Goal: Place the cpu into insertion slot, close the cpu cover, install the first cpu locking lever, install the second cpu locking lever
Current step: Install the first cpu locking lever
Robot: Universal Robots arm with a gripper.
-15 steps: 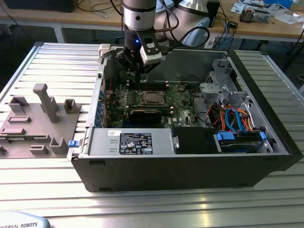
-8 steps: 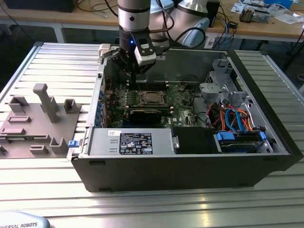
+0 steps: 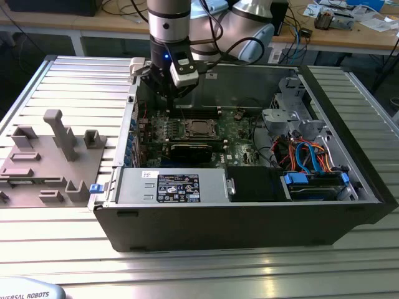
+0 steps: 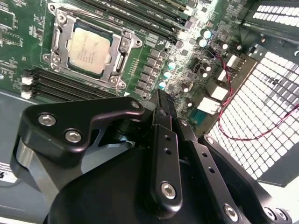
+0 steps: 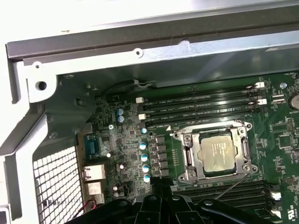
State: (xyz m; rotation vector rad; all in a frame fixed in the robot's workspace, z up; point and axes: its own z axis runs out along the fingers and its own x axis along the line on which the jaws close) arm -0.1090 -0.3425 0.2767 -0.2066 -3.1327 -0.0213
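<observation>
**Open computer case with the arm over the circuit board, read from the exterior view's left to its right.**

- **Far left:** a grey parts holder [image 3: 47, 156] lies on the ribbed table [image 3: 199, 274], well apart from the work.
- **Claw:** the claw [image 3: 169, 101] hangs inside the case [image 3: 249, 218] above the green circuit board [image 3: 163, 129]. It is just to the exterior view's left of the socket [image 3: 201, 128]. Its fingers are drawn narrow, tips nearly together, and hold nothing.
- **Chip:** the chip [image 4: 89, 45] already lies flat in the socket, silvery face up. The metal cover frame [image 4: 120, 56] is folded down around it.
- **Right:** a drive cage [image 3: 283, 115] and blue cables [image 3: 305, 156].

**Step in hand (judged):** the locking levers. A lever should be pressed by the narrow tips on its free end, pushed down and then sideways under its hook. Pressure should stay off the chip face and the small capacitors [image 5: 144, 157] beside the socket.

**Views compared:**

- The first wrist view shows a thin rod [image 5: 232, 188] slanting beside the socket's near edge, probably an unlatched lever.
- The second wrist view shows the finger tips [image 4: 160, 100] themselves and the gap between them and the socket.
- The exterior view gives the arm's place within the whole case.
</observation>
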